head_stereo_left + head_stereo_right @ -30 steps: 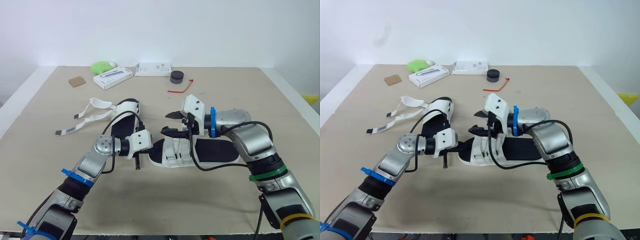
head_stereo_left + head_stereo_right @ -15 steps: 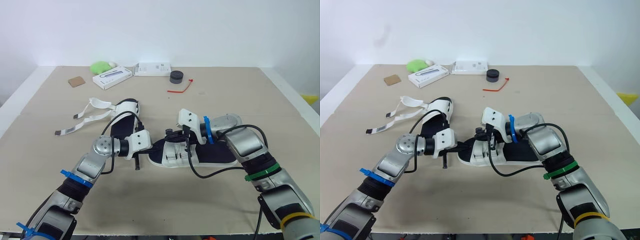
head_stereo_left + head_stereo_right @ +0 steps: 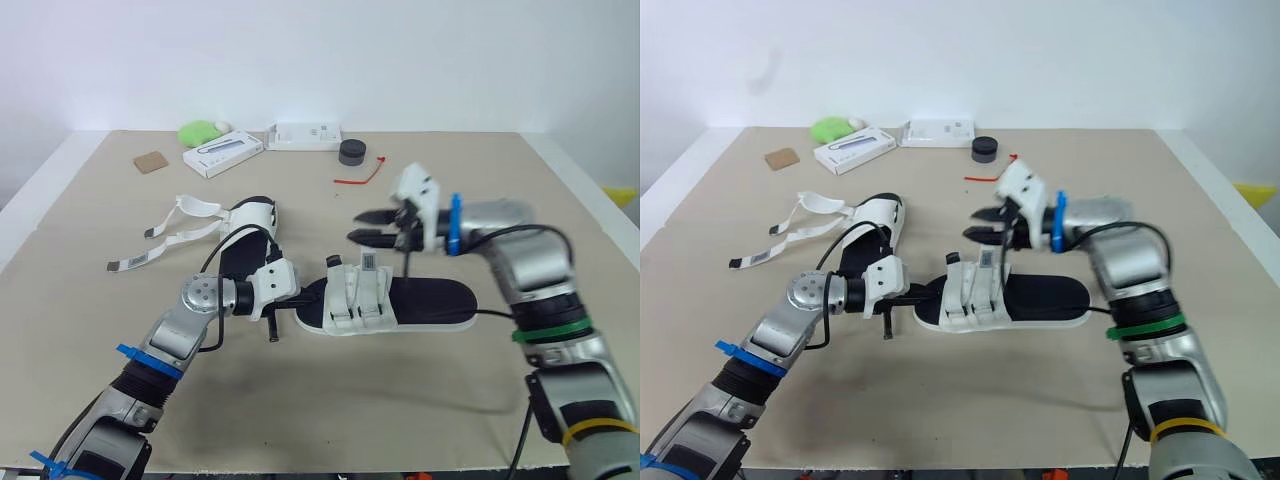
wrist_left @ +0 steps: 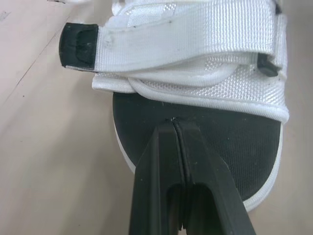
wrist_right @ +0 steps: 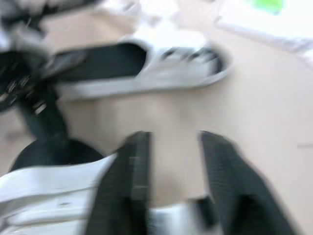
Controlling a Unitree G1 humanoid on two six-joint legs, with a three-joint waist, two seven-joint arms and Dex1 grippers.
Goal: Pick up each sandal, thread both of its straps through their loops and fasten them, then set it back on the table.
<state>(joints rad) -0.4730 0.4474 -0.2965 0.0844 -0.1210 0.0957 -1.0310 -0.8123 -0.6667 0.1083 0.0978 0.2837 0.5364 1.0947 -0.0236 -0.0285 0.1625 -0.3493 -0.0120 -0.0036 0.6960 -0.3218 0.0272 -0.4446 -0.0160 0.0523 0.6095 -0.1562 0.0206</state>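
Seemingly to steady it, left gripper, fingers closed together, pressed the sandal toe; right gripper hovered above, spread, empty.

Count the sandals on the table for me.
2. The near sandal lies mid-table, straps folded across its front. The far sandal lies further back and to the left, straps trailing loose leftward. Nothing seems to hide another.
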